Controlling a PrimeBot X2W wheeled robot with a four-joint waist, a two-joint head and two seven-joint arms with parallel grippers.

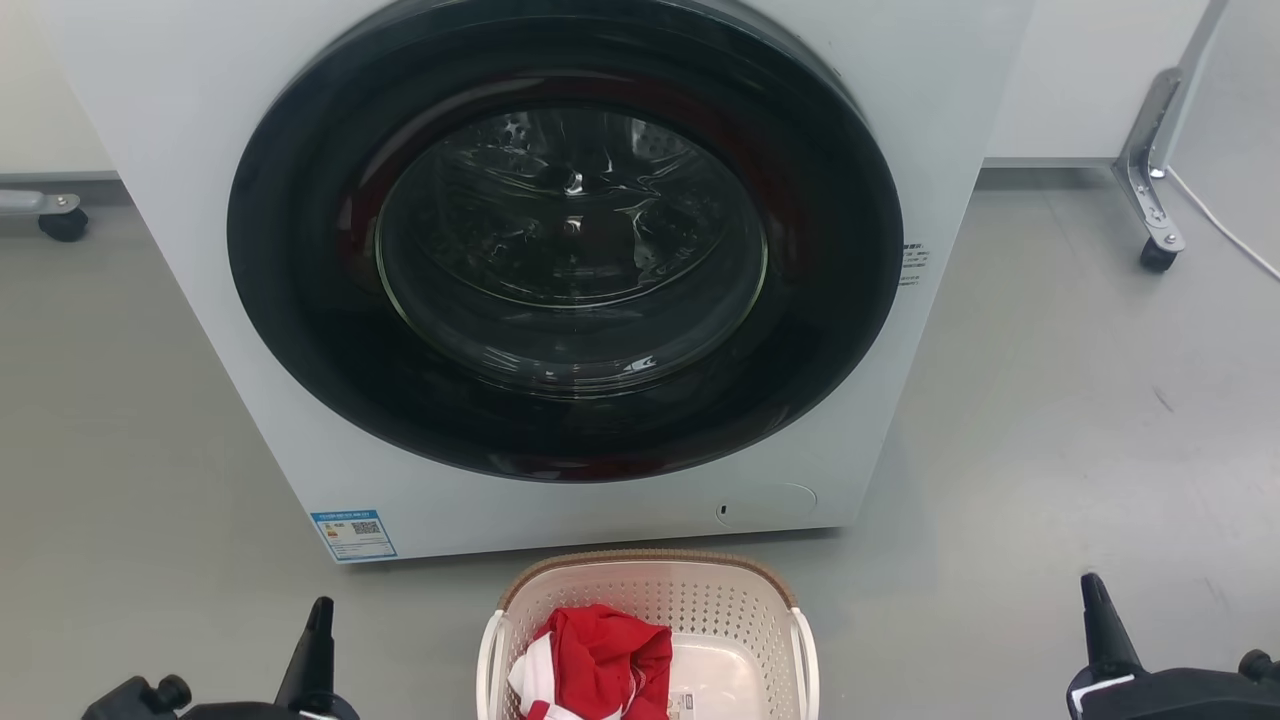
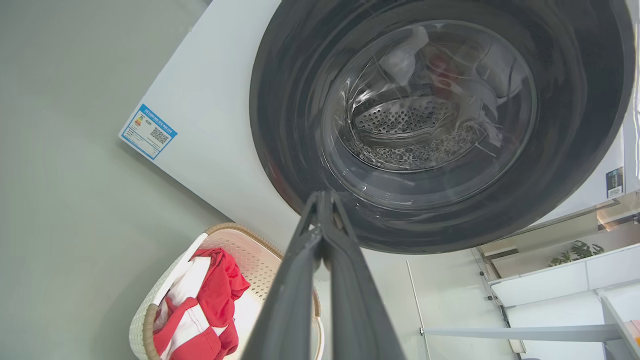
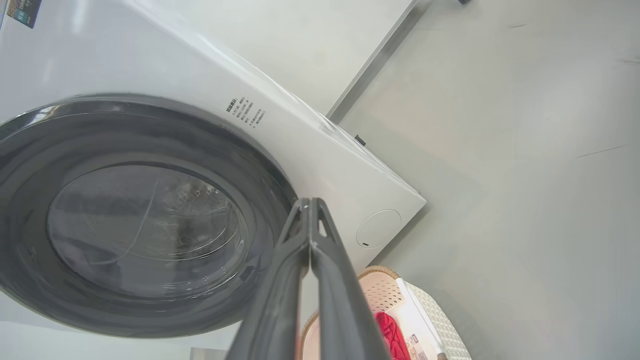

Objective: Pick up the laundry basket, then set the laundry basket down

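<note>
Plainly, the laundry basket sits on the grey floor just in front of the washing machine. Its near part is cut off by the head view's bottom edge. A red-and-white garment lies heaped in its left side and hides much of the bottom. The left tool and the right tool each have their fingers pressed together at the tips, pinching nothing, apart from the basket on either side. Behind the dark door glass, the inside of the drum is hard to make out.
</note>
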